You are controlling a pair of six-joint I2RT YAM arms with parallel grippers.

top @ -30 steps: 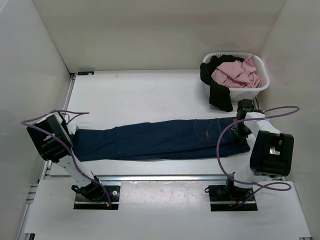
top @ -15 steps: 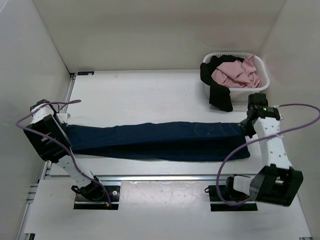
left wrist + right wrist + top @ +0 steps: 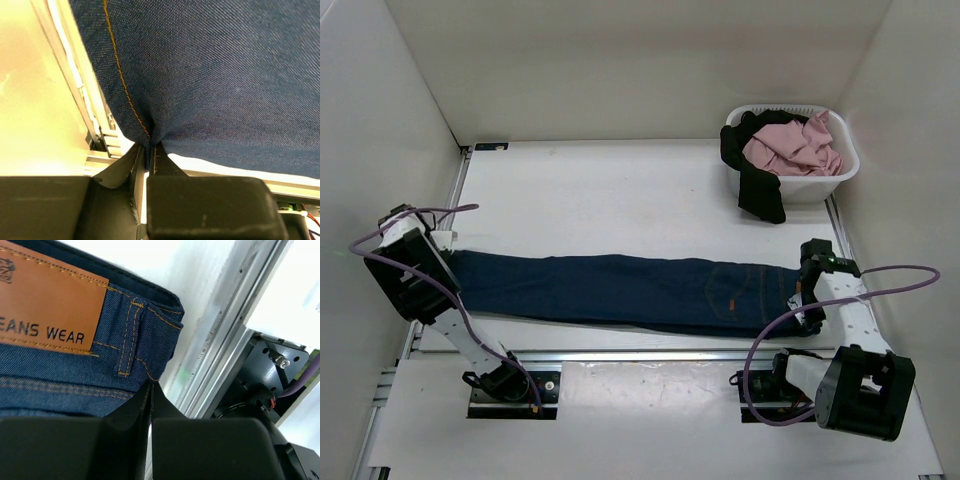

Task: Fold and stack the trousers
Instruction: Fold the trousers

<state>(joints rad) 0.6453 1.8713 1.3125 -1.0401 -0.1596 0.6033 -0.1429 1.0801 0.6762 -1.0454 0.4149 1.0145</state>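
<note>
Top external: white table (image 3: 620,190) boxed in by white walls (image 3: 620,60). Navy trousers (image 3: 620,290) lie stretched flat along its near edge. Clamped: left pincer (image 3: 148,150) on leg end, right pincer (image 3: 151,390) on waistband. Waistband's tan patch (image 3: 45,305) reads "EANS WEAR", with earlier letters cut off.

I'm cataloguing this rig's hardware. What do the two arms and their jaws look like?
Both the left arm and the right arm pair white links with boxy black joint housings. A thin purple cable loops loosely along each, down to black base plates. In the wrist views the jaws are plain matte black, tapering to thin wedge tips.
</note>
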